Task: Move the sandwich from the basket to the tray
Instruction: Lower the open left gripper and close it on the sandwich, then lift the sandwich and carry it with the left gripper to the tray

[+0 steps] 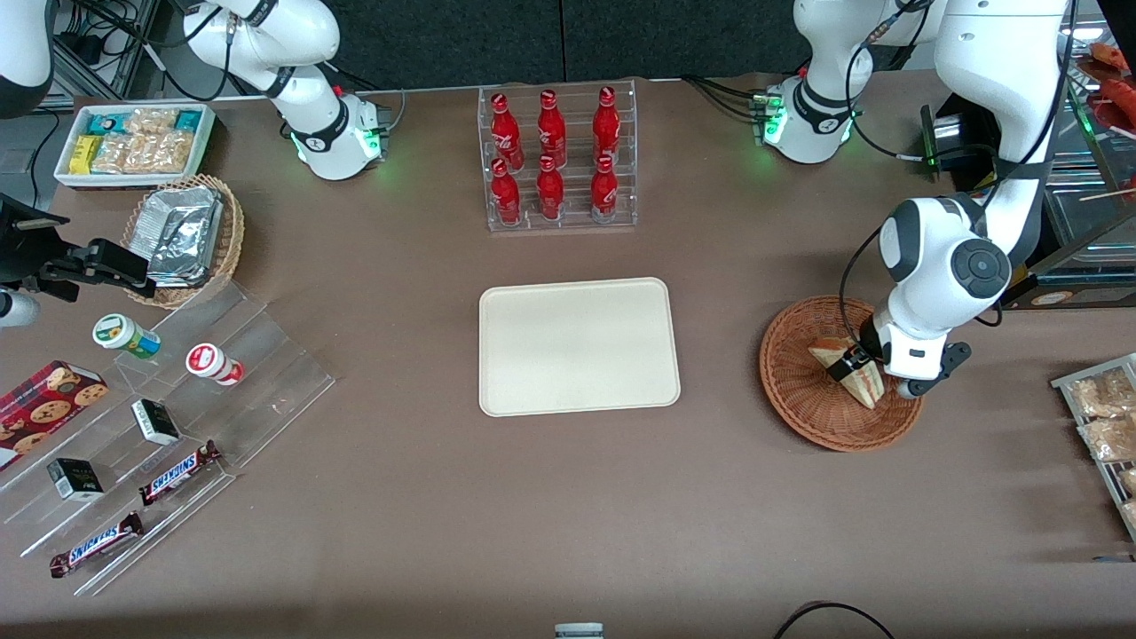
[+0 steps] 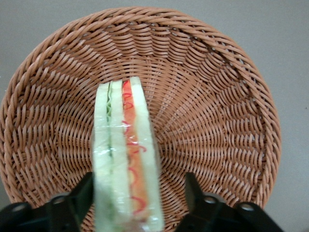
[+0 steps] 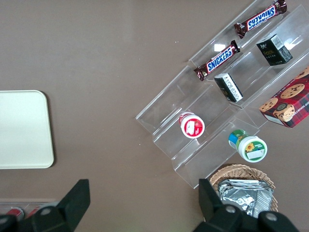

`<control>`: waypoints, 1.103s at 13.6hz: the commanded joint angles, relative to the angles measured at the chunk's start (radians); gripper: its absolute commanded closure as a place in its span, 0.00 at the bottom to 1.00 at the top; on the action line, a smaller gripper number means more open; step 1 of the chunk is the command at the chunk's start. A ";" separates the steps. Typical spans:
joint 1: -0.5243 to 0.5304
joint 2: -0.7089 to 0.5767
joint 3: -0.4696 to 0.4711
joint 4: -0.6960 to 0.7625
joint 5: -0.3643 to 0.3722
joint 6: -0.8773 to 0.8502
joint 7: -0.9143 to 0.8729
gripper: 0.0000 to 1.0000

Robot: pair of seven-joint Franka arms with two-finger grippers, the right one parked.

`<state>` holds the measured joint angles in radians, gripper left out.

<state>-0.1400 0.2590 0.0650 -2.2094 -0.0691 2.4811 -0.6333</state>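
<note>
The sandwich (image 1: 845, 369) (image 2: 126, 159), a wrapped wedge of white bread with red and green filling, stands on edge in the reddish-brown wicker basket (image 1: 790, 390) (image 2: 217, 106) toward the working arm's end of the table. My gripper (image 1: 863, 373) (image 2: 139, 195) is down in the basket, open, with the sandwich between its fingers. One finger (image 2: 82, 193) lies against the bread. The other finger (image 2: 195, 191) stands apart, with weave showing in the gap. The cream tray (image 1: 579, 346) (image 3: 24, 129) lies bare at the table's middle, beside the basket.
A clear rack of red bottles (image 1: 557, 160) stands farther from the front camera than the tray. Toward the parked arm's end are a tan basket of foil packets (image 1: 185, 238), a white snack bin (image 1: 133, 142) and a clear stepped shelf (image 1: 160, 417). A snack rack (image 1: 1105, 426) sits beside the basket.
</note>
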 commanded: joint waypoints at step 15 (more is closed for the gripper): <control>-0.033 -0.118 -0.098 0.388 0.051 -0.634 -0.006 1.00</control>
<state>-0.1583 0.1301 0.0131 -1.8700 -0.0112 1.8836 -0.6301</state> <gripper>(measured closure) 0.859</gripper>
